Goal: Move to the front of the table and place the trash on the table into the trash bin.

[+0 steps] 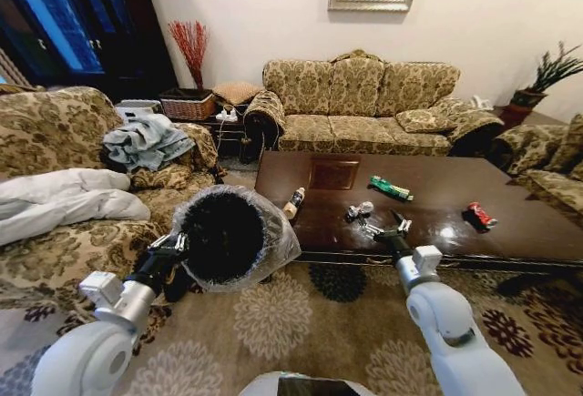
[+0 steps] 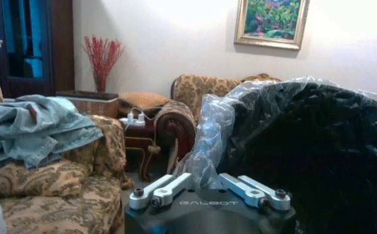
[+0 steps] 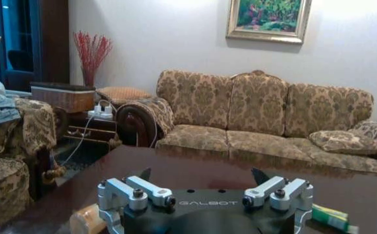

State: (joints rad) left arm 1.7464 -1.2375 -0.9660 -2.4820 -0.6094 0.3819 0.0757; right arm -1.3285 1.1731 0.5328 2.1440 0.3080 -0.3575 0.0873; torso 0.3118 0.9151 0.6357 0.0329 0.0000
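Dark-brown glossy wood makes up the worktop, which stands in front of the robot, a sofa at its far side. Four pieces of trash lie on it. The small tan-and-white bottle sits near the worktop's left near corner; the crumpled grey-white wrapper lies right of it, toward the near edge; the green wrapper lies farther back, near the middle; the crushed red can lies to the right.

The right claw hovers over the near edge of the worktop with its jaws spread wide and nothing between them. The grey-white wrapper lies just beyond it, slightly to its left; the bottle is well to its left, the can well to its right. In the right wrist view the right claw is open above the wood, with the bottle on one side and the green wrapper on the other.

The left claw is closed on the rim of the black trash bin, which is lined with crinkled clear plastic. It holds the bin tilted, mouth toward the camera, above the carpet just left of the worktop's near left corner. In the left wrist view the bin sits right against the left claw.
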